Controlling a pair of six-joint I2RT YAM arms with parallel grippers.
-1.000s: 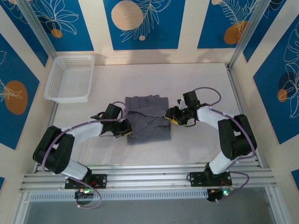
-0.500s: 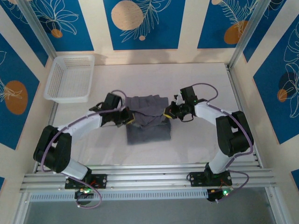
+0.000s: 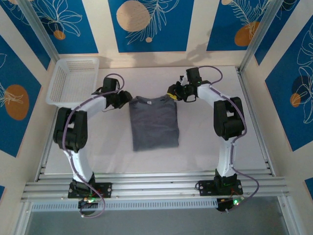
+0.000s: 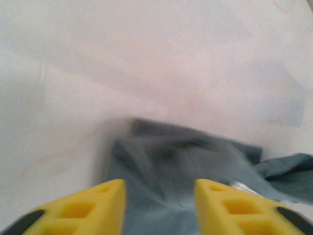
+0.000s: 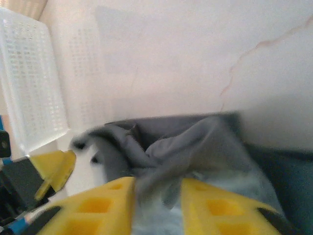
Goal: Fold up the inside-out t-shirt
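Note:
The inside-out t-shirt lies on the table as a flat slate-grey rectangle, longer front to back. My left gripper is at its far left corner. In the left wrist view that gripper is open, with grey cloth lying below and beyond the yellow fingers. My right gripper is at the far right corner. Seen from the right wrist, it is open, its fingers apart with a loose bunched fold of the shirt between them.
A white mesh basket stands at the back left of the table, beside the left arm, and shows at the left edge of the right wrist view. Bare white table surrounds the shirt. Metal frame posts line the right side.
Both grippers swept from the shirt's sides to its far edge, drawing cloth with them. The shirt now lies smoother and flatter. The left gripper has opened from nearly shut.

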